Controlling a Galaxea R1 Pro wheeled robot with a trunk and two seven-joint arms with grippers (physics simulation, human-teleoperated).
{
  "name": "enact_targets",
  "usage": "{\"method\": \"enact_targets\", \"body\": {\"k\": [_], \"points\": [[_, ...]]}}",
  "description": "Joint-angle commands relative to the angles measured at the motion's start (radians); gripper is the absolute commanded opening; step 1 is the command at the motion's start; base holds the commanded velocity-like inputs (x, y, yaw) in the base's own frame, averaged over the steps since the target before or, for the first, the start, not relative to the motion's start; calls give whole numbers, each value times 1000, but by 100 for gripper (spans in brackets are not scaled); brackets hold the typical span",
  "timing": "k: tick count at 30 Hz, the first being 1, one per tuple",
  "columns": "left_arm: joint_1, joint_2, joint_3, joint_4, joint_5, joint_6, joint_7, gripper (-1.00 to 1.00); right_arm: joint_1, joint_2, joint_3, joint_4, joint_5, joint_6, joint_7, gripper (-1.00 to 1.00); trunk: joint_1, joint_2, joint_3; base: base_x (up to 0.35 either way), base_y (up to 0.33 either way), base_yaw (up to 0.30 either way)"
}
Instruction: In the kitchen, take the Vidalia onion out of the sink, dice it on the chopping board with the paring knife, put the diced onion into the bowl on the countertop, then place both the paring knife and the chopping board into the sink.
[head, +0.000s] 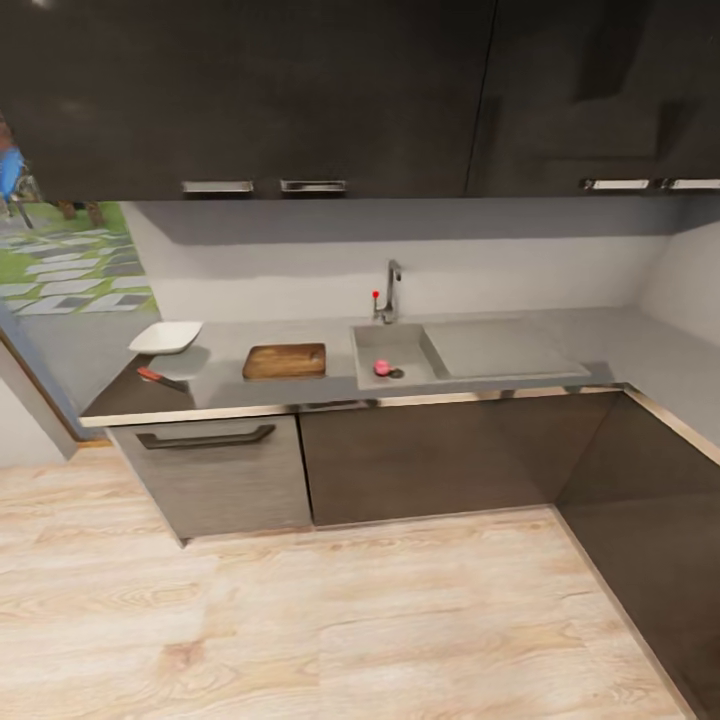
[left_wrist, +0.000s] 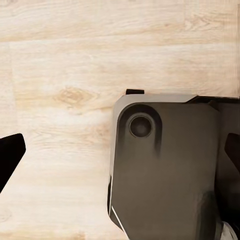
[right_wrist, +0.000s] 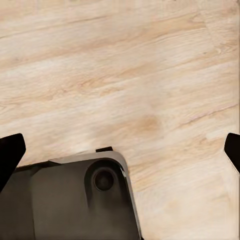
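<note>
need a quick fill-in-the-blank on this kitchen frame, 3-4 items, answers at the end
1. The onion lies inside the ____, next to the drain.
2. The chopping board sits on the countertop between the sink and the ____.
3. The knife lies on the counter in front of the bowl, near its ____ end as the head view shows it.
4. Both wrist views look down at a wooden ____.

Answers: sink; bowl; left; floor
</note>
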Motion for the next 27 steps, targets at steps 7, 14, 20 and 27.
{"method": "enact_targets", "body": {"k": [7,14,20,27], "points": [[0,0,-3,-1,7,-2,1,100,0,-1,9,-1,-7,-1,-6,100,1,-2,-1,217,-233,7],[0,0,-3,-1,7,-2,1,100,0,-1,9,-1,-7,0,-6,100,1,-2,-1,217,-233,0],[0,0,-3,-1,7,-2,1,100,0,-1,9,-1,-7,1,-6,100,1,-2,-1,217,-233,0],[0,0,-3,-1,7,-2,2,100,0,-1,9,-1,-7,0,-6,100,1,-2,-1,60,-67,0]]}}
